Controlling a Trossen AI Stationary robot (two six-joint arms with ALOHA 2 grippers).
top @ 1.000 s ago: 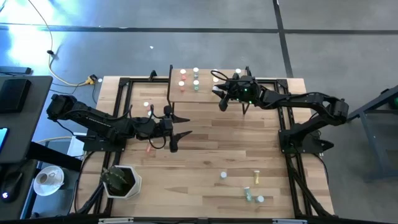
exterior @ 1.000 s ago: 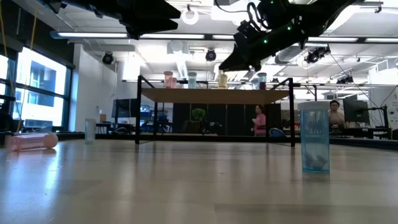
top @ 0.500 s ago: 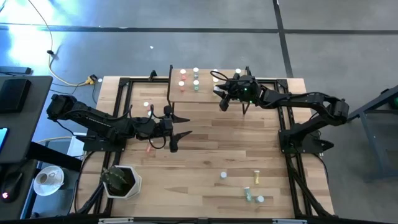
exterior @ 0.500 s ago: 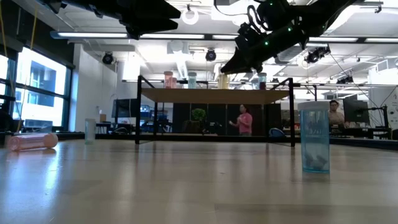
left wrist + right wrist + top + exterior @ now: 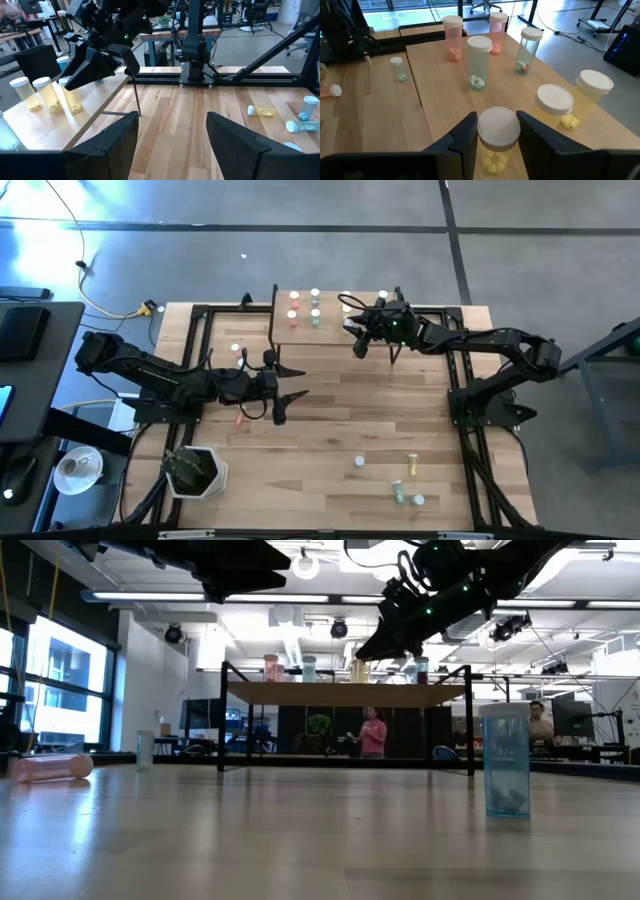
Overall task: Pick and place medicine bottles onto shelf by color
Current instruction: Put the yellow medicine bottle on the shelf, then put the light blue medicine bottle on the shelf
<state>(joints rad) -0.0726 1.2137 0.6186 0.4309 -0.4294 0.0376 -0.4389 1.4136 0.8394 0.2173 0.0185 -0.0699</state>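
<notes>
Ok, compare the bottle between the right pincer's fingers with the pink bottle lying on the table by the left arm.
The yellow bottle stands upright on the shelf, between the right pincer fingers; the pink bottle lies on its side on the tabletop, away from any pincer. The first holds yellow contents in a yellowish body; the second is pink. Both are small capped cylinders; the yellow one's cap is white.

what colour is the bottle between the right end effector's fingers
Yellow with a white cap; right wrist view shows it best.

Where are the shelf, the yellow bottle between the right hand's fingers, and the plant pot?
shelf [image 5: 330,332]: high view, bare front board.
yellow bottle [image 5: 498,127]: right wrist view, white cap.
plant pot [image 5: 214,480]: high view, white rim.
</notes>
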